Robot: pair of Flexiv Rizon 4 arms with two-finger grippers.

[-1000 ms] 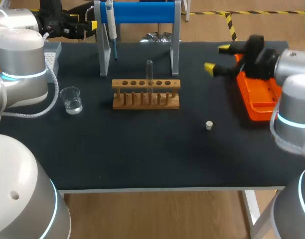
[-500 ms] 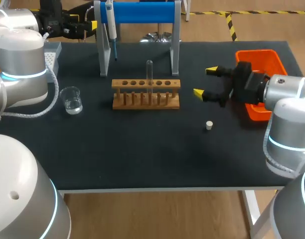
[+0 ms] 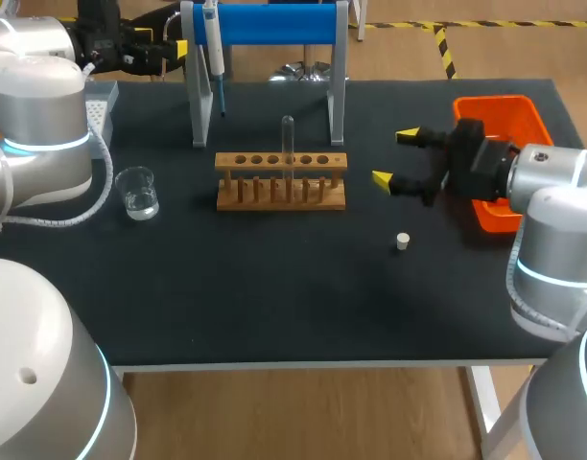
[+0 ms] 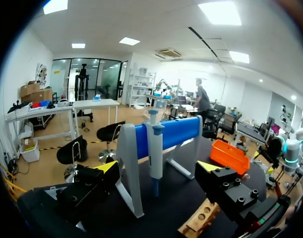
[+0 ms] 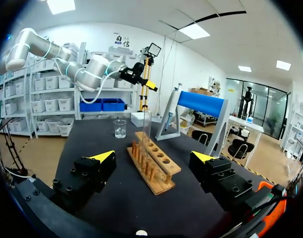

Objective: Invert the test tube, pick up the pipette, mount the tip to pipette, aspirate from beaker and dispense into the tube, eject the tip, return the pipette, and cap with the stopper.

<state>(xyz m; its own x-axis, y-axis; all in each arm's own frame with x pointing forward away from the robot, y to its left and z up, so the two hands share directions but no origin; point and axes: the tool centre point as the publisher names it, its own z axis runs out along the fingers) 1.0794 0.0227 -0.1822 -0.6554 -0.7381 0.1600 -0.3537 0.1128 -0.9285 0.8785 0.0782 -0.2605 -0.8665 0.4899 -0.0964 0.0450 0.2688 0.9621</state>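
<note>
The black table point(image 3: 274, 307) carries everything. At its far side stands the pipette stand point(image 3: 274, 24), grey uprights joined by a blue bar. The right arm comes in from the right, and its gripper point(image 3: 394, 157) hangs over the table between the wooden rack point(image 3: 281, 182) and the orange bin point(image 3: 495, 101), pointing left at the rack. Its fingers are spread wide with nothing between them. The left arm's gripper point(image 4: 157, 167) is at the far left, just left of the stand, and it too is spread wide and holds nothing. Its wrist view shows the pipette point(image 3: 212, 53) straight ahead, hanging on the stand's blue bar near the left upright.

The orange bin lies at the right edge, partly covered by the right arm. The wooden rack sits near the table's middle, in front of the stand. A grey tip box point(image 3: 100, 105) shows at the far left, partly behind the left arm. The glass beaker point(image 3: 138, 192), with a little clear liquid, stands left of the rack. The test tube point(image 3: 288, 144) stands upright in a rack hole just right of the middle. The small white stopper point(image 3: 403, 241) lies on the table, nearer than the right gripper and apart from it.
</note>
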